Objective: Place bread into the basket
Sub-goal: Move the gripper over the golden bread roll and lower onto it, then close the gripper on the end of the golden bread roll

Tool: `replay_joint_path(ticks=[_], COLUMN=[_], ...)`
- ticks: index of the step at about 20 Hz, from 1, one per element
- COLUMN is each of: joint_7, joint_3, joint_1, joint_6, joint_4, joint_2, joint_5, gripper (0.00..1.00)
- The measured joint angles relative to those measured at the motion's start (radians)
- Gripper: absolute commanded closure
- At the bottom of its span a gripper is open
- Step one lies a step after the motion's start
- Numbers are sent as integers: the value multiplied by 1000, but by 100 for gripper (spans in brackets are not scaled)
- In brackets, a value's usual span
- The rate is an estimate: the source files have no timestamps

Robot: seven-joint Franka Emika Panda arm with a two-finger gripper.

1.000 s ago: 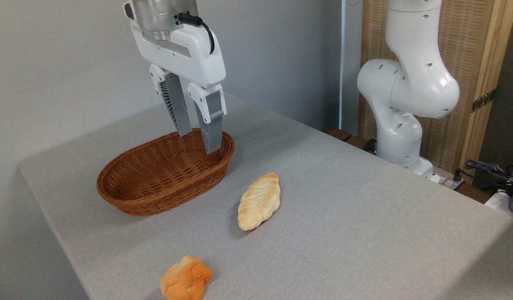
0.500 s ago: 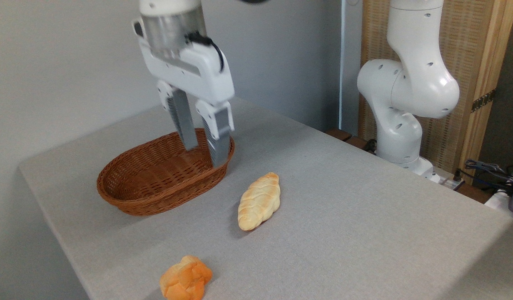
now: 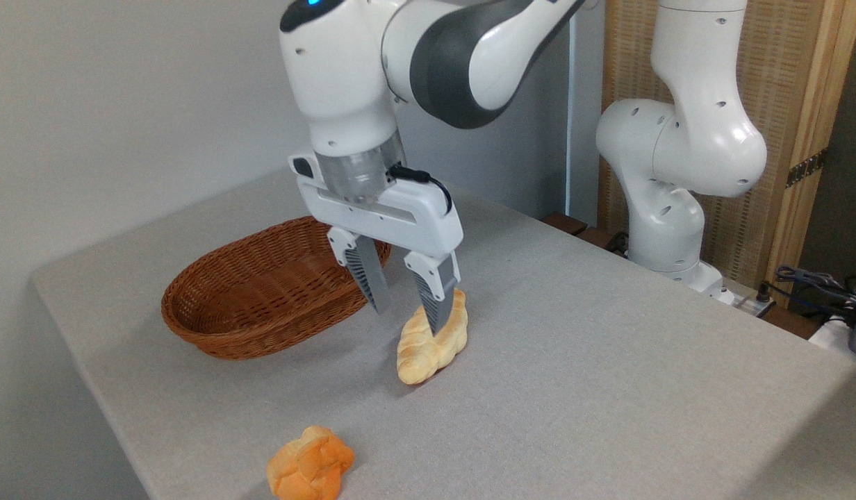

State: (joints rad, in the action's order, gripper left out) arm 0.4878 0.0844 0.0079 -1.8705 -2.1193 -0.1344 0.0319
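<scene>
Tool (image 3: 408,319) spread wide, empty — just above the bread (image 3: 431,347), beside the basket (image 3: 261,295).

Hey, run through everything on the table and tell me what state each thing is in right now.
hand: open, fingers pointing down over the loaf, holding nothing.
braided loaf: lying flat on the table, outside the basket, not gripped.
basket: upright on the table, empty.
orange bun: resting near the table's front edge, untouched.
</scene>
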Motion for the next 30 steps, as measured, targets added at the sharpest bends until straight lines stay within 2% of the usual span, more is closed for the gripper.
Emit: replay_joint_path(ticks=[4, 10, 11, 14, 15, 16, 20, 21, 23, 30], joint_7=[0, 0, -1, -1, -1, -1, 1, 1, 1, 10], joint_3=[0, 32, 39, 45, 45, 45, 51, 52, 52, 52], joint_1=[0, -2, -3, -5, -5, -5, -6, -7, -8, -9], joint_6=[-7, -151, -169, -200, -201, -201, -202, -202, -202, -203], joint_4=[-56, -137, -149, -166, -167, -167, -168, -168, -168, -167], joint_2=[-1, 1, 1, 1, 1, 1, 1, 1, 1, 1], joint_5=[-39, -28, -27, -26, -26, -26, -23, -23, -23, -23], gripper=[0, 0, 5, 49, 53, 63, 74, 81, 85, 87])
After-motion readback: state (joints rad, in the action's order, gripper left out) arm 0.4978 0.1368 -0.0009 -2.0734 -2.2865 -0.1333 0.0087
